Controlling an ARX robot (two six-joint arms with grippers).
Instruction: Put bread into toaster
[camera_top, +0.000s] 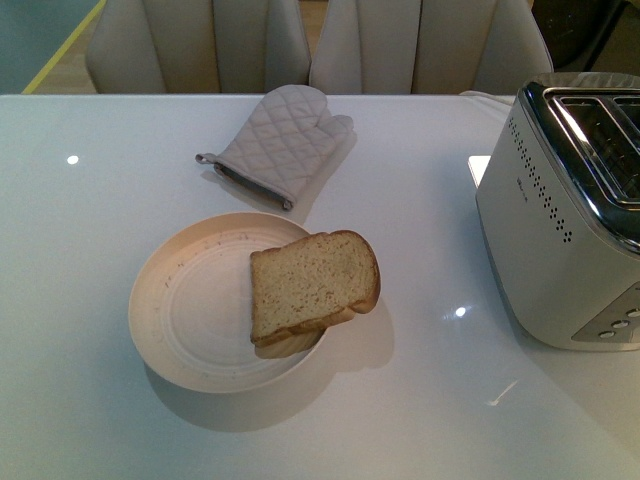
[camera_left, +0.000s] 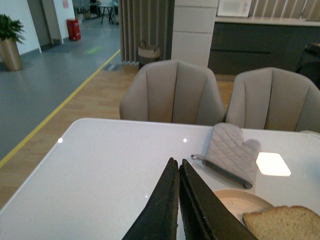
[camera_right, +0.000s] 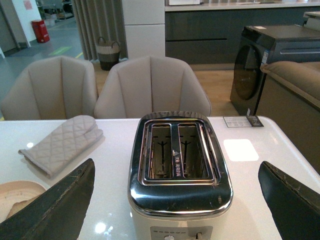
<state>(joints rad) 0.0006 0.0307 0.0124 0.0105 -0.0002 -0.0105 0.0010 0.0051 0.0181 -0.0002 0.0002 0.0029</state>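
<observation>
The bread, tan slices with a brown crust, lies on the right side of a cream plate in the front view, overhanging its rim. A corner of the bread also shows in the left wrist view. The silver-white toaster stands at the right, its two chrome slots empty in the right wrist view. My left gripper is shut and empty, above the table left of the plate. My right gripper is wide open, held high and back from the toaster. Neither arm shows in the front view.
A quilted grey oven mitt lies behind the plate, also in the left wrist view and right wrist view. Two beige chairs stand at the table's far edge. The white table is glossy.
</observation>
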